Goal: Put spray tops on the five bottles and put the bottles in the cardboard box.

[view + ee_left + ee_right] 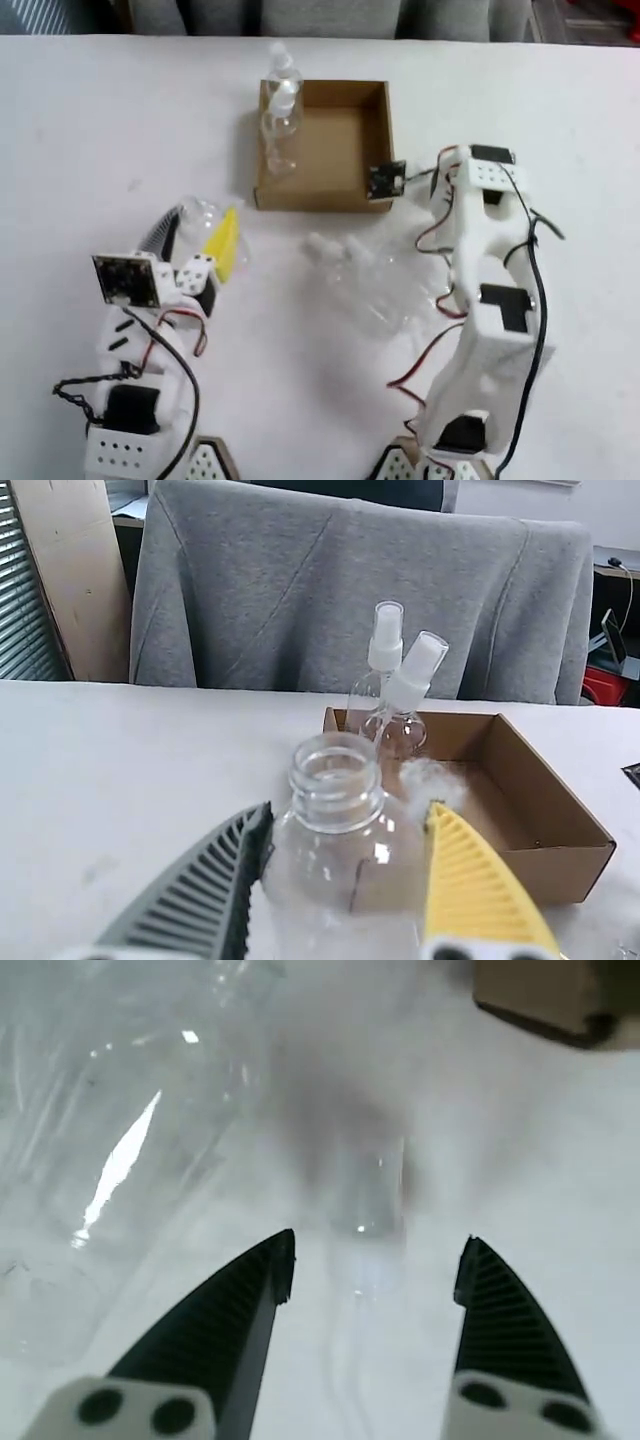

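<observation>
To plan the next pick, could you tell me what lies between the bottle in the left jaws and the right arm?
The high view shows loose clear bottles and white spray tops lying between that capless bottle and the right arm.

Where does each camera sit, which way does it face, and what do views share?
High view: fixed overhead, facing down on the table; left arm and right arm show, cardboard box beyond them.
Left wrist view: on the left arm, facing across the table toward the box; the left end effector grips an uncapped bottle.
Right wrist view: on the right arm, facing the tabletop; the open right end effector frames a blurred clear piece.
Shared: high and left wrist views both show two spray-topped bottles in the box.
</observation>
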Tool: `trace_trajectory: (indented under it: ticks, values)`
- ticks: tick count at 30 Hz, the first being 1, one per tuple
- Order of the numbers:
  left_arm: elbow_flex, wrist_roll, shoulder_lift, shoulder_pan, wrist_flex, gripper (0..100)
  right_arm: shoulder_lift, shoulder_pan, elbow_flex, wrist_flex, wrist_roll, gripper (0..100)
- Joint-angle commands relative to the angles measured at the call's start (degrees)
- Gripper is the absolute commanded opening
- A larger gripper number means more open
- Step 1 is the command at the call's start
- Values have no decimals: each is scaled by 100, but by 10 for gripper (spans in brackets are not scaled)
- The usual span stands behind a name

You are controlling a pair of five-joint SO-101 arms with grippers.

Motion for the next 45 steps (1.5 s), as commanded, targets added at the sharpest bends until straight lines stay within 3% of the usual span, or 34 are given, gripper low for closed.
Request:
trace_trajectory:
  ticks: [1,5,8,14,19,24,27,29,35,39,45]
  values:
    - [-79,62,-119,-13,-141,20,233,57,-457,48,35,226]
    - [-79,62,-119,-13,-132,20,585,57,-897,48,18,190]
    - [-79,62,-119,-13,-132,20,664,84,-1178,48,-53,22]
    - [-79,62,-119,-13,-132,20,664,251,-2251,295,-1662,15]
    - [-88,62,-119,-13,-141,20,664,330,-3771,1297,-3754,16]
    - [-88,62,-145,-13,-132,20,664,303,-5266,2598,-7068,18]
    - [-88,62,-145,-13,-123,20,611,180,-5662,2703,-8721,16]
    - [-88,62,-145,-13,-62,20,488,57,-5653,2703,-9284,17]
    - [-105,-88,-154,110,211,20,-338,-497,-5468,2712,-9451,15]
    - [-123,-897,-154,338,369,20,-1701,-875,-4299,2712,-9442,15]
    - [-123,-993,-154,400,492,20,-3688,-1947,-2576,2360,-9442,18]
